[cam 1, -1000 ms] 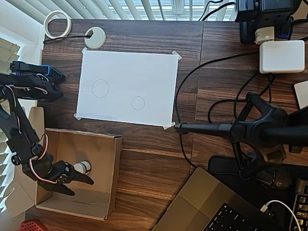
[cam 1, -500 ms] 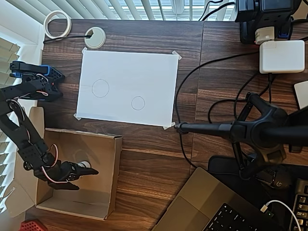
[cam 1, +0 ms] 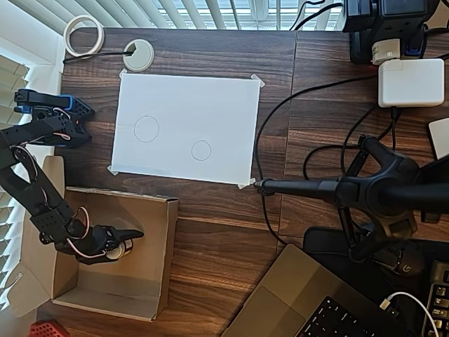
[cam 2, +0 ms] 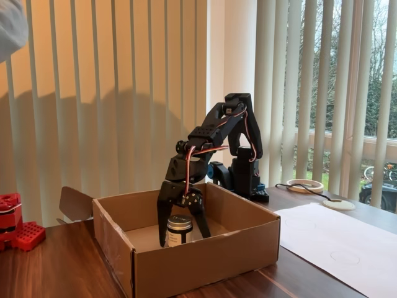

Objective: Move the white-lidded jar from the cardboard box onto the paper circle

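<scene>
Tool (cam 2: 180,233) hangs down inside the cardboard box (cam 2: 205,257), its two black fingers straddling the white-lidded jar (cam 2: 179,230), one on each side; actual contact with the jar's sides cannot be told. In the overhead view the tool (cam 1: 125,242) covers most of the jar (cam 1: 125,247), which stands upright on the box (cam 1: 163,253) floor near the middle.

Count: one jar, one box, one arm, one white paper sheet (cam 1: 186,126) taped at its corners, two pencilled circles on it. The paper circle (cam 1: 201,150) is the smaller; the larger circle (cam 1: 146,129) lies to its left in the overhead view. Both are well apart from the box.

The jar carries a pale label; its print is too small to read.

The counter (cam 1: 224,232) is dark wood-grain. Vertical blinds (cam 2: 124,93) hang behind the arm; trees show through a window.
</scene>
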